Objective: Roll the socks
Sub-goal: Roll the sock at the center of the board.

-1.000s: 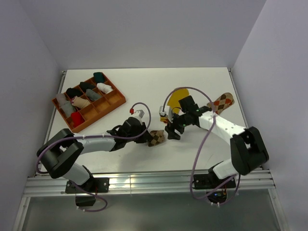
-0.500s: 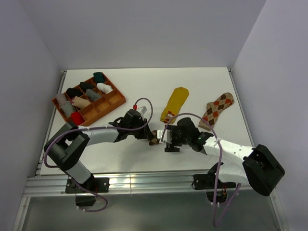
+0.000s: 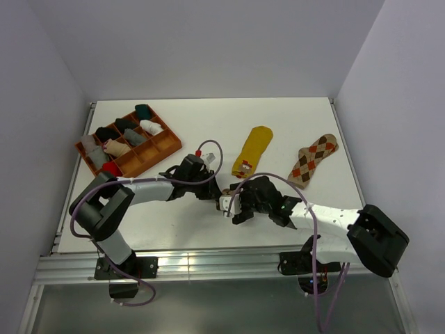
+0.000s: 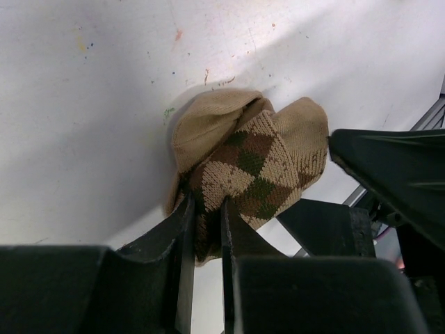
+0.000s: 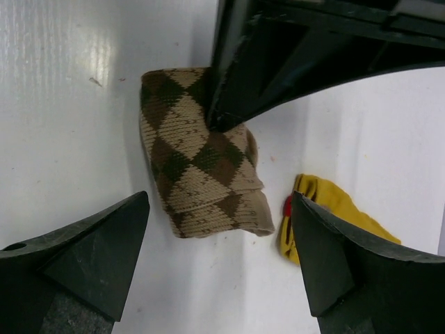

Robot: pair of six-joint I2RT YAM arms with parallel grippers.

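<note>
Jaws of right gripper [image 5: 219, 209] stand wide around brown sock [image 5: 201, 174], lower centre; left gripper [image 4: 205, 223] pinches its fold. Knit likely soft, light, springy: grasp across whole roll. Beyond, upper right: mustard sock [image 3: 252, 149], orange sock [image 3: 313, 158], flat.

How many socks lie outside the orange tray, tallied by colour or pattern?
Brown-and-cream argyle sock, bundled: 1
Orange-brown-cream argyle sock: 1
Mustard yellow sock: 1
Total: 3

L end effector [image 4: 207, 209] nearly closed, gripping; R end effector [image 5: 219, 202] jaws wide; arms angled inward.
</note>
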